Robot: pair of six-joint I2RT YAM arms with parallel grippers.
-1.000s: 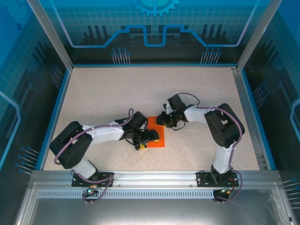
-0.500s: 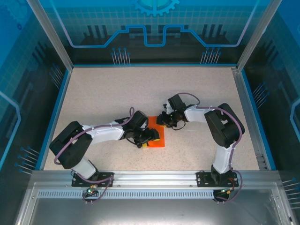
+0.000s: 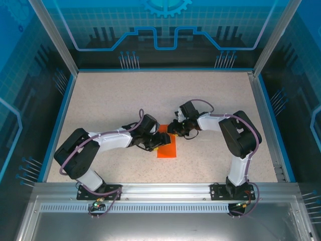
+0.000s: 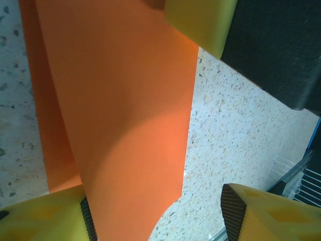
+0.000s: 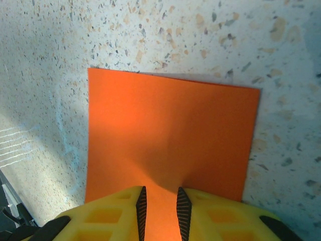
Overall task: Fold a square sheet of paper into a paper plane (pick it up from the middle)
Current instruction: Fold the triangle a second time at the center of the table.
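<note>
The square sheet of paper (image 3: 167, 149) is bright orange and lies mid-table, folded into a narrower strip. My right gripper (image 3: 173, 130) sits at its far end. In the right wrist view the gripper (image 5: 159, 201) is slightly open over a smooth part of the sheet (image 5: 170, 125). My left gripper (image 3: 160, 140) reaches in from the left over the sheet. In the left wrist view it (image 4: 158, 211) is open, and a curled-up flap of the sheet (image 4: 120, 115) leans against the left finger (image 4: 47, 216). The right finger (image 4: 261, 216) stands apart over bare table.
The speckled tabletop (image 3: 115, 100) is bounded by a blue rim and metal frame posts (image 3: 261, 100). In the left wrist view the other gripper's yellow finger (image 4: 200, 20) and black body (image 4: 281, 45) stand at the far end of the sheet.
My left gripper has moved away from the near edge toward the sheet's far left part, and its jaws have narrowed. More of the sheet's near end shows. The right arm has stayed put.
</note>
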